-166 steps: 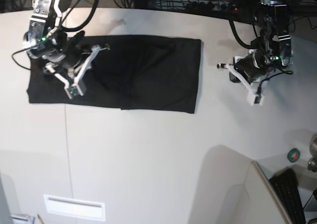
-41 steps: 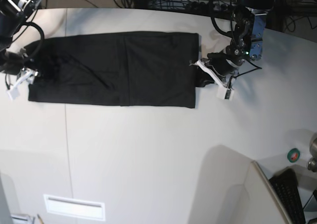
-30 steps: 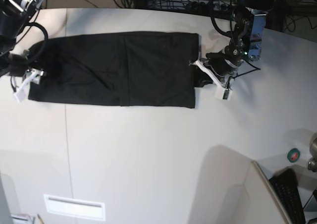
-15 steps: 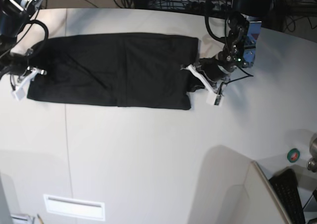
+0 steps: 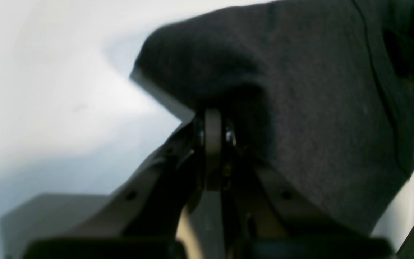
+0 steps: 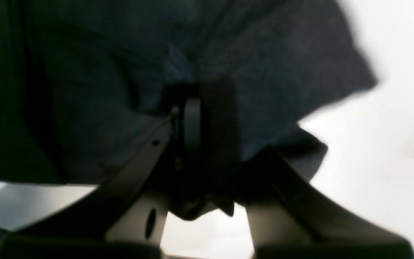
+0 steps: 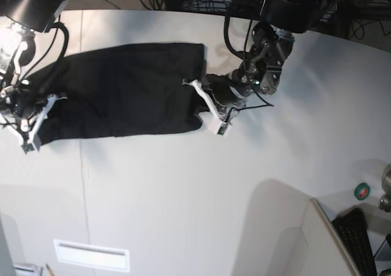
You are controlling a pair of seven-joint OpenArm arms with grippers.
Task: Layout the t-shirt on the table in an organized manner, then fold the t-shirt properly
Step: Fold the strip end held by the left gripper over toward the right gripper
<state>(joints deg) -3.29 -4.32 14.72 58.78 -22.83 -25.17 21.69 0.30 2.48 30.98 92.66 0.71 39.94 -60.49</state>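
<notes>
**Black cloth pinched at both ends**

Black fabric is clamped in the left pincer [image 5: 214,144], its jaws closed on a short edge of the t-shirt [image 7: 122,93]; the cloth is seen bunched and draped over the jaw tips in the left wrist view. The right pincer [image 6: 192,118] is likewise clenched on the opposite short edge.

In the base view the t-shirt is stretched as a long dark band across the white desk [image 7: 183,196], with the left pincer [image 7: 211,108] at its 3 o'clock end and the right pincer [image 7: 30,120] at its 9 o'clock end.

The cloth is judged light, limp and prone to sagging and creasing; hold is best taken at hem corners or doubled edges.

Grip contact is shown only by the wrist views; overall layout, only by the base view. No print is visible.
</notes>
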